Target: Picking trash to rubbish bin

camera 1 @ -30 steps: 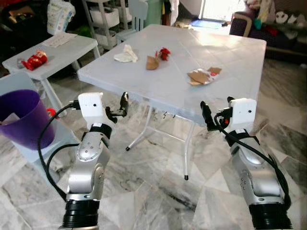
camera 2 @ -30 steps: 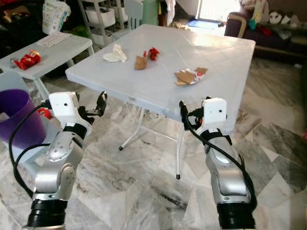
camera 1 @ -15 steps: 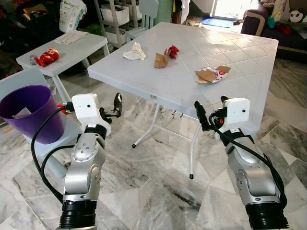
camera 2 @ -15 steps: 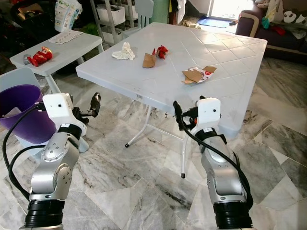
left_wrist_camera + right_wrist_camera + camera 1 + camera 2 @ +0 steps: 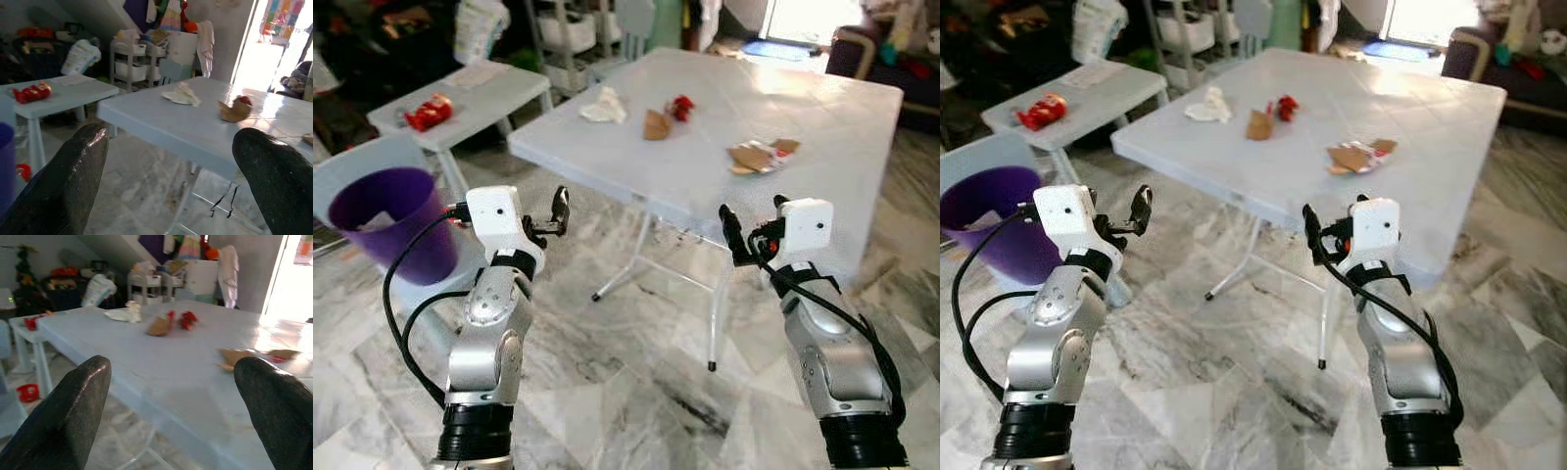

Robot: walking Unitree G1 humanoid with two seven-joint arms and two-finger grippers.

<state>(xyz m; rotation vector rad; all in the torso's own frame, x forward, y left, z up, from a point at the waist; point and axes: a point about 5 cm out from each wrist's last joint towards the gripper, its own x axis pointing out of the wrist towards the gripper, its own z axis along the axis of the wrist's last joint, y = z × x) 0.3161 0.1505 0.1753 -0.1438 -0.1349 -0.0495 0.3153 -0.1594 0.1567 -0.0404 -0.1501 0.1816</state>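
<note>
A white table (image 5: 842,108) stands ahead with trash on it: a crumpled white tissue (image 5: 605,106), a brown paper scrap (image 5: 655,124), a red wrapper (image 5: 681,106) and a torn brown wrapper (image 5: 754,157). The purple bin (image 5: 386,220) is low at my left with a paper in it. My left gripper (image 5: 546,215) is held up short of the table's near left corner, open and empty. My right gripper (image 5: 751,217) is raised just before the table's front edge, open and empty. Both wrist views look across the tabletop between wide black fingers (image 5: 73,171) (image 5: 78,401).
A small white side table (image 5: 480,83) at the back left carries a red packet (image 5: 429,112). The bin rests against a pale blue chair (image 5: 362,162). Shelves (image 5: 563,34) and a sofa (image 5: 886,44) stand behind. Thin table legs (image 5: 625,279) cross the marble floor.
The whole view has shifted as I move before the table. Both arms keep the same raised pose, grippers open with nothing in them.
</note>
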